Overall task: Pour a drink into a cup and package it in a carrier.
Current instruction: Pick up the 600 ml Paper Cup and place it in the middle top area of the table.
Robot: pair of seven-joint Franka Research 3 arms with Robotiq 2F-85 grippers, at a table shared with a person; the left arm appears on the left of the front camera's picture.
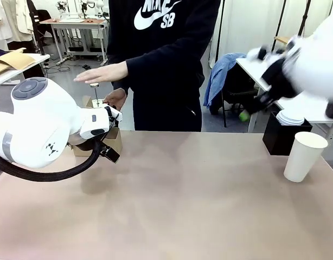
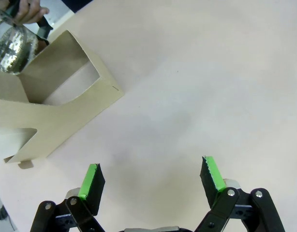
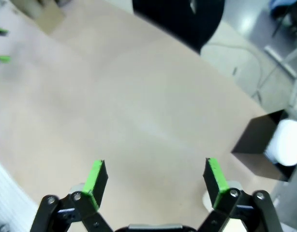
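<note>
The brown cardboard carrier lies on the table just ahead and left of my left gripper, which hangs open and empty above the tabletop. In the front view the carrier sits behind my left arm. A person's hand holds a clear glass jug with silver bands beside the carrier; I cannot make out the drink in it. The white paper cup stands upright at the table's right edge. My right gripper is open and empty, raised high over the table's right side.
A black square box holding a stack of white lids stands just behind the cup, also seen as the black box. The person stands at the far edge, one hand held flat above the jug. My right arm is motion-blurred.
</note>
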